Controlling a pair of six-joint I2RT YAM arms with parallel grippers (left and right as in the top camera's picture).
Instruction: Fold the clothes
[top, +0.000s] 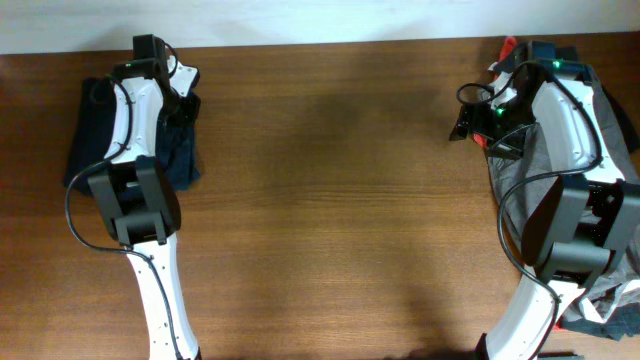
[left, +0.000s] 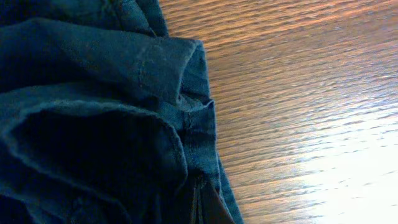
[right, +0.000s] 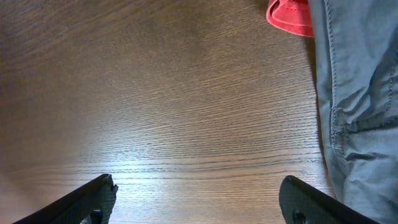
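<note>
The navy shorts (left: 93, 124) lie bunched at the left edge of the tabletop (top: 340, 180), under the left hand (top: 182, 100); whether it grips cloth I cannot tell. Pulling now could lift only 1 layer and worsen the crumple. The right hand (right: 199, 202), spread wide and empty, could snag the grey trousers (right: 354, 112) beside it.

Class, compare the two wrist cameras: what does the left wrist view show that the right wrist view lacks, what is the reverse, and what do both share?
Only the left wrist view shows the navy shorts, bunched in folds on its left side. Only the right wrist view shows the red garment at the top, the grey trousers down its right edge, and the right end effector, fingers spread wide over bare wood. Both share the wooden table.
</note>
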